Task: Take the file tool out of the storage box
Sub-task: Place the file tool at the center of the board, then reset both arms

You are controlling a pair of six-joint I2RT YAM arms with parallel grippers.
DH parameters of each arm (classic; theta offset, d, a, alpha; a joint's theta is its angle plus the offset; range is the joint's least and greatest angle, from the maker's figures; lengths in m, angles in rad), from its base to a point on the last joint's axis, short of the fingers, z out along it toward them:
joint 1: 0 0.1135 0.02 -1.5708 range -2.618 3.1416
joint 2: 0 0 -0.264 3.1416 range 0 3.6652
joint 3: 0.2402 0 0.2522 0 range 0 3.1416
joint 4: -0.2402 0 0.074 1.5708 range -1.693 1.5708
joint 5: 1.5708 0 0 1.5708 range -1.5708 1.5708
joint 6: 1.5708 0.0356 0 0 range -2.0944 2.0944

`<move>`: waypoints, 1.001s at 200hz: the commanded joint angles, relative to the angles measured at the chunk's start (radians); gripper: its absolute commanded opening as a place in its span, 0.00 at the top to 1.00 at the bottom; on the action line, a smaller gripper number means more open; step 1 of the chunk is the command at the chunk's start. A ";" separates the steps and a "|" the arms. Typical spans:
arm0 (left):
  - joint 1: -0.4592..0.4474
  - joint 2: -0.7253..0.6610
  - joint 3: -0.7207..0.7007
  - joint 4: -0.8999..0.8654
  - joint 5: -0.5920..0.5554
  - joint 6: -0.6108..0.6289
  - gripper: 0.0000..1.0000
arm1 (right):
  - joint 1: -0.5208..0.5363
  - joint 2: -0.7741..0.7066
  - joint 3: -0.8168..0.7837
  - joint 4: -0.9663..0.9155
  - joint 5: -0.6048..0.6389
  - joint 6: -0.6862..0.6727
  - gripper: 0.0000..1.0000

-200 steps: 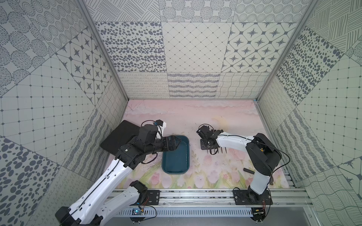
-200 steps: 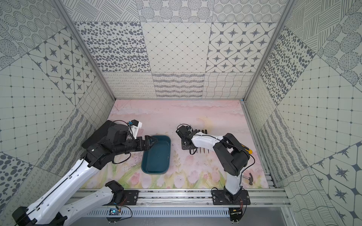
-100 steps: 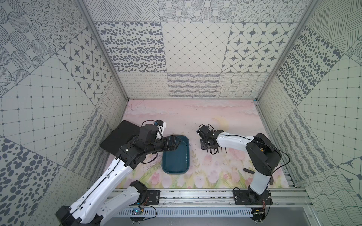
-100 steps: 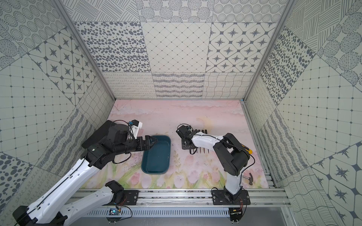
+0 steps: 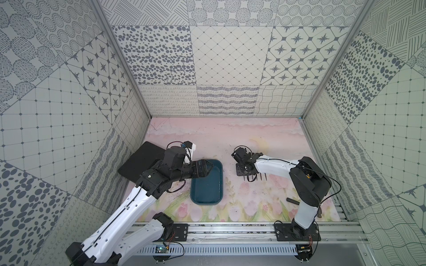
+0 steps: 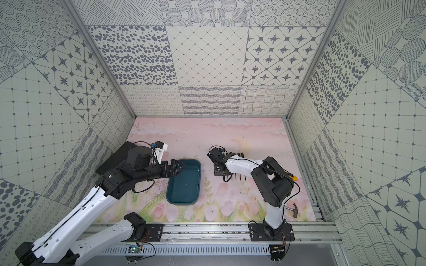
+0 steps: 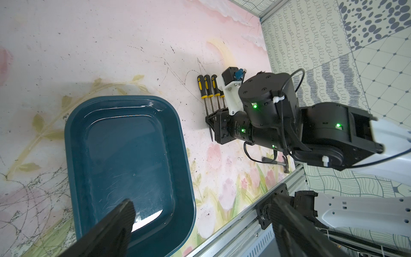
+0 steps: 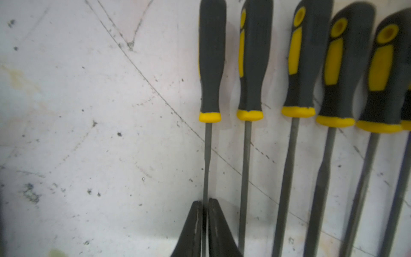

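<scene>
Teal storage box: bare inside | left fingers spread over its corner | right fingers pinching file shaft outside it

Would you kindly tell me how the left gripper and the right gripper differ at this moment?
The left gripper is wide open and empty; the right gripper has its fingers closed on the shaft of a file. The left gripper hangs over a corner of the box; the right gripper sits low beside the other files, away from the box. Both have black fingers.
</scene>
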 commanded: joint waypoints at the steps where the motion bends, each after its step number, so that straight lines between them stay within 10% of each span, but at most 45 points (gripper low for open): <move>1: 0.002 0.000 0.000 0.003 -0.021 0.018 0.01 | -0.004 0.006 0.032 0.007 0.007 -0.019 0.87; 105: 0.001 -0.001 0.006 -0.002 -0.033 0.008 0.01 | 0.008 -0.129 0.063 -0.071 0.038 -0.057 0.77; 129: 0.001 -0.002 0.011 -0.024 -0.071 0.029 0.01 | 0.005 -0.210 0.056 -0.070 0.049 -0.102 0.58; 156: 0.003 0.024 0.021 -0.067 -0.208 0.050 0.01 | -0.046 -0.300 0.057 -0.069 0.018 -0.205 0.03; 200: 0.010 0.075 0.047 -0.073 -0.291 0.050 0.01 | -0.214 -0.478 -0.034 0.034 -0.081 -0.336 0.02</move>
